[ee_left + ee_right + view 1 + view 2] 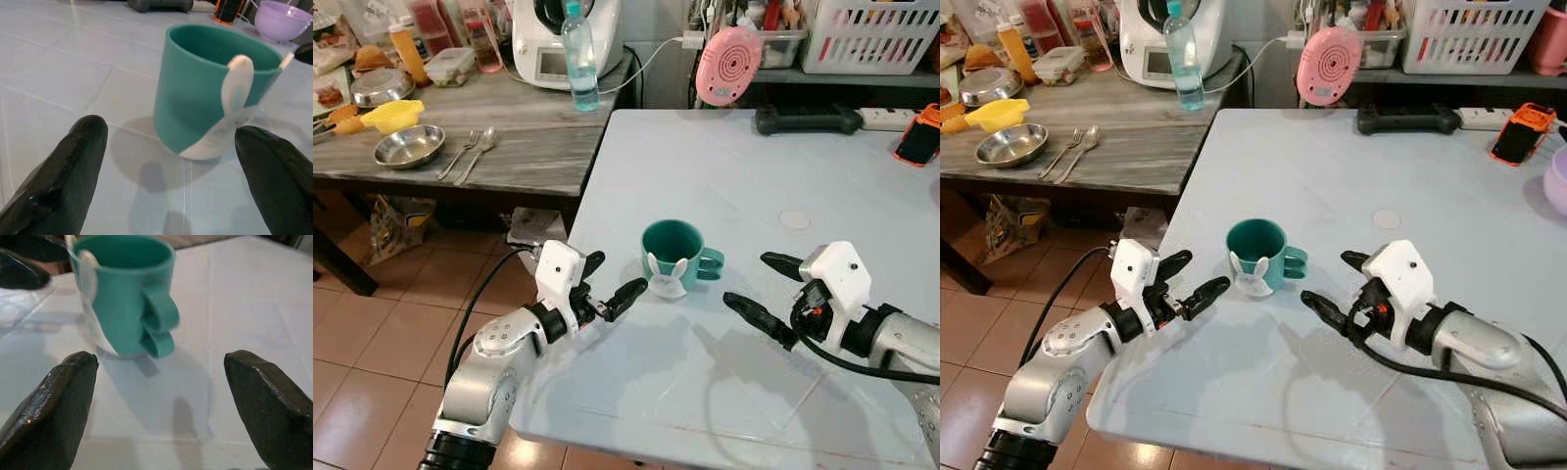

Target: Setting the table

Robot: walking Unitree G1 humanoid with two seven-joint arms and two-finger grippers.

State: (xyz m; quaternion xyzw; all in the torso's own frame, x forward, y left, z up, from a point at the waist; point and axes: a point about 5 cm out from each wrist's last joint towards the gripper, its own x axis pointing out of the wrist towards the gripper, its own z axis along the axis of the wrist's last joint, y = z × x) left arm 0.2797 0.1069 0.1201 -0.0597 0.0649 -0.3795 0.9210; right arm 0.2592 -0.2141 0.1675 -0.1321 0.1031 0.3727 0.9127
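Now both end effectors gape: left end effector (610, 281) at the mug's (673, 254) nine o'clock, right end effector (764, 290) at three.

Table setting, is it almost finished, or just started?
Just started. Done: a teal mug stands on the white table. In hand: nothing; the left end effector and right end effector flank the mug, open. Left: the fork, spoon and steel bowl wait on the wooden counter.

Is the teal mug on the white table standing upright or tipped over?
Upright. The teal mug rests on its base on the white table with its open mouth facing up; what can be seen inside looks empty.
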